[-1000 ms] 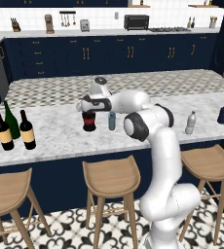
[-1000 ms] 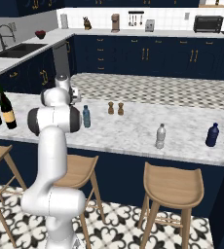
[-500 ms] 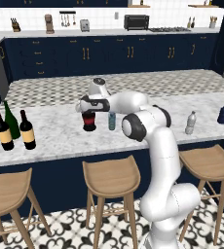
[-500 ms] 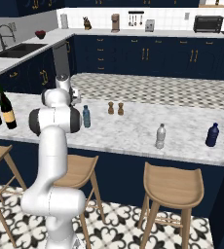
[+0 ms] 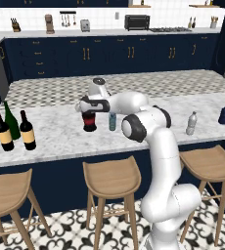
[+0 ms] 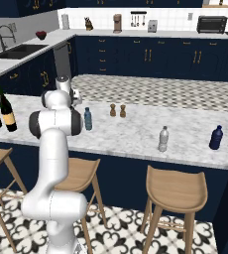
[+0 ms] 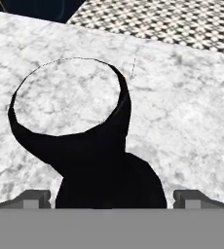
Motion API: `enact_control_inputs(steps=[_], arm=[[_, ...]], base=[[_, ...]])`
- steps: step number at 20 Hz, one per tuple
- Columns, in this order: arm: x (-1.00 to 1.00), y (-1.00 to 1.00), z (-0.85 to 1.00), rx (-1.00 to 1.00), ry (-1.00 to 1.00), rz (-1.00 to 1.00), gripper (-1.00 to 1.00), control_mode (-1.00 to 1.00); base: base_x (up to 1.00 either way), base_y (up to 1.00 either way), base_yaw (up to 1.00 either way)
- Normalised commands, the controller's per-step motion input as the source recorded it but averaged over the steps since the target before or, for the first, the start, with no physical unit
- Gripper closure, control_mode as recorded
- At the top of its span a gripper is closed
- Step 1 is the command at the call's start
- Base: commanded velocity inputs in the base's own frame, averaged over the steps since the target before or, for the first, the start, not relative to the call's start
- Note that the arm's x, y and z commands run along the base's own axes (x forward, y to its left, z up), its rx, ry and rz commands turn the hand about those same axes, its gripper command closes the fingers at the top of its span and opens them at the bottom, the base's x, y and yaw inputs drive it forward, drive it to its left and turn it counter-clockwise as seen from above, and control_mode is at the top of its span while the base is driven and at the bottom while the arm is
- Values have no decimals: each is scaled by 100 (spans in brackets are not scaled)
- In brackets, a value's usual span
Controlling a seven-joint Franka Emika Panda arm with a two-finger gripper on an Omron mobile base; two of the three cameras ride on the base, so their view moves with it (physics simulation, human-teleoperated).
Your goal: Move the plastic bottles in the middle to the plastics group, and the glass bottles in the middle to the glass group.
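A marble-topped island [image 5: 56, 139] runs across the kitchen, with three wooden stools [image 5: 111, 177] tucked along its near side. Black-and-white patterned tiles [image 6: 121, 230] cover the floor. Navy cabinets [image 5: 109, 56] line the far white-tiled wall, where a toaster oven [image 5: 137, 22] sits. A sink [image 6: 18, 48] occupies the left counter.

Gripper sinks lower over the squat bottle

Across the last second the gripper [image 5: 87, 108] eases down from just above the squat round-bodied bottle [image 5: 89, 121] until its dark head sits at the bottle's neck (the drop is small), and the white wrist behind it tips slightly toward the counter's front edge as it goes.
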Motion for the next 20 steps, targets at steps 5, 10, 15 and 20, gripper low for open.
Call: enact_control_inputs(steps=[5,10,15,20], arm=[[0,0,-2,0,-9,0,-100,-100],[0,0,0,0,0,0,100,-100],[0,0,2,0,0,0,100,-100],[-26,1,27,2,0,0,100,-100]], base=[[0,0,0],[0,0,0],[0,0,0],[0,0,0]])
